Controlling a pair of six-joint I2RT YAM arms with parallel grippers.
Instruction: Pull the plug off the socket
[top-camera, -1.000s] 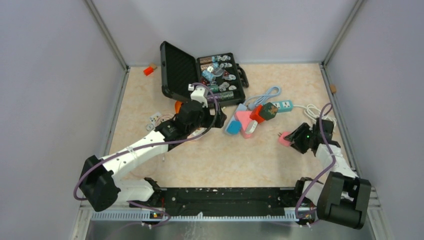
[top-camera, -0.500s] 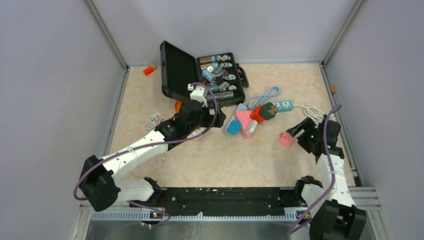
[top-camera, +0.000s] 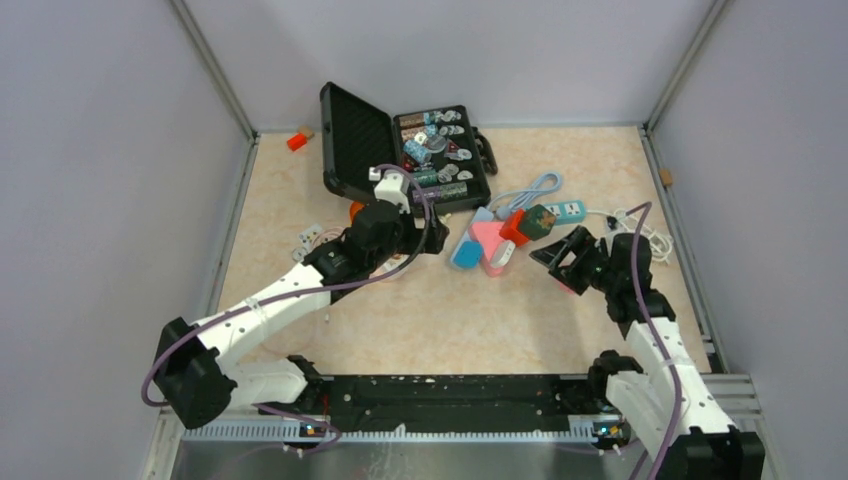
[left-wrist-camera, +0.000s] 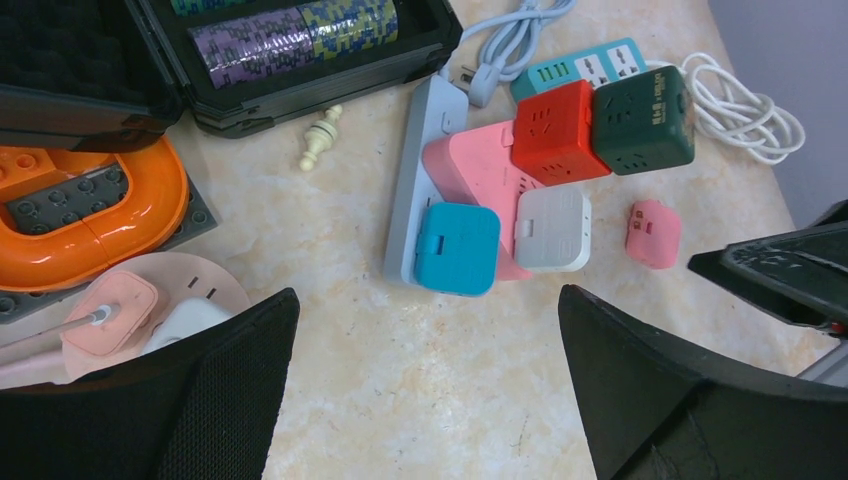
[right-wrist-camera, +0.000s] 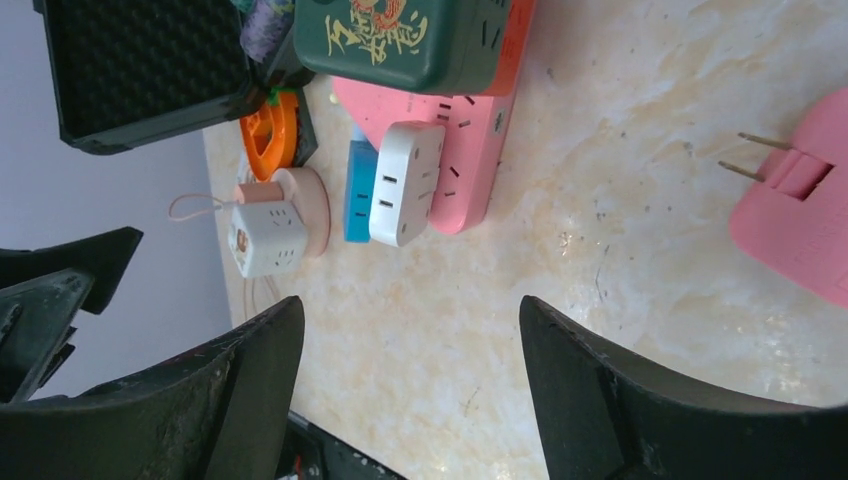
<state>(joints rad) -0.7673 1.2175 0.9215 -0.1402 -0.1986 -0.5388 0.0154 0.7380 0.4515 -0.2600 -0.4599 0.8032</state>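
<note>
A pink plug (right-wrist-camera: 800, 210) lies loose on the table with its two prongs bare, apart from the pink socket strip (left-wrist-camera: 470, 175); it also shows in the left wrist view as the pink plug (left-wrist-camera: 653, 233). A blue plug (left-wrist-camera: 457, 248) and a white plug (left-wrist-camera: 552, 229) sit on the strip, and red (left-wrist-camera: 560, 131) and green (left-wrist-camera: 642, 118) cube adapters rest at its far end. My right gripper (right-wrist-camera: 410, 302) is open and empty, hovering by the pink plug and facing the pile. My left gripper (left-wrist-camera: 428, 295) is open and empty, just left of the strip (top-camera: 487, 240).
An open black case (top-camera: 400, 150) of chips stands at the back. An orange ring toy (left-wrist-camera: 90, 210), a round pink socket with a white adapter (left-wrist-camera: 150, 310) and a small pawn (left-wrist-camera: 322, 135) lie to the left. A teal strip (left-wrist-camera: 590, 70) and coiled white cable (left-wrist-camera: 740, 110) lie right.
My right gripper has opened and let the pink plug drop onto the table, then swung left over it towards the pile. The left arm has hardly moved.
</note>
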